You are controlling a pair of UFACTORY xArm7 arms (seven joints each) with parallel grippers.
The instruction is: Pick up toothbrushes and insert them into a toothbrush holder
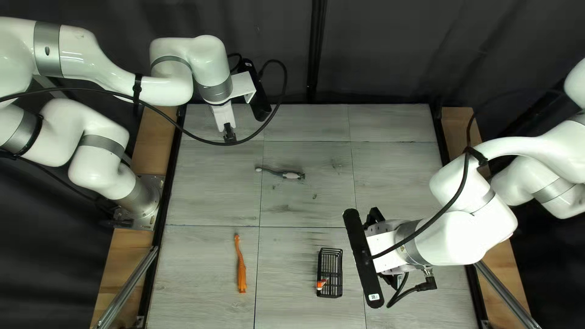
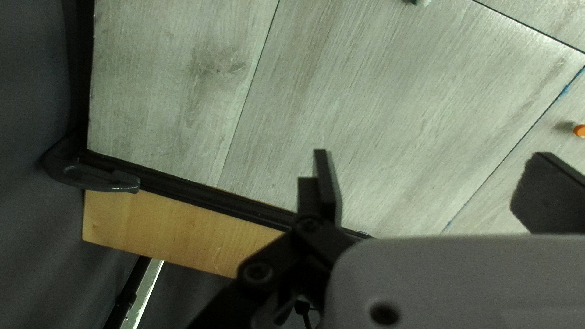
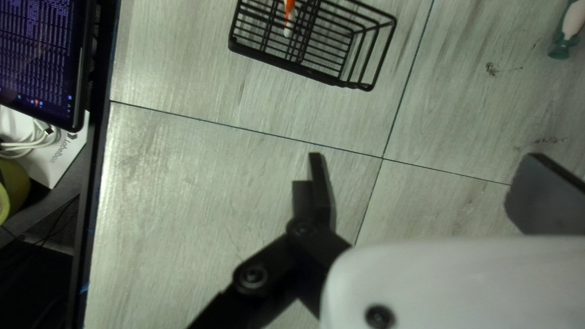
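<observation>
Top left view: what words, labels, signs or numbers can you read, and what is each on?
White label on the long black bar at the end of the white right arm: too small to read.
Small yellow mark on that arm: too small to read.
Orange toothbrush, green-and-pink toothbrush, black wire holder: no print visible.

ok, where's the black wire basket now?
Top left view: the basket is toward the table's near edge, right of the orange toothbrush and left of my right arm; right wrist view: ahead of the right gripper.
</observation>
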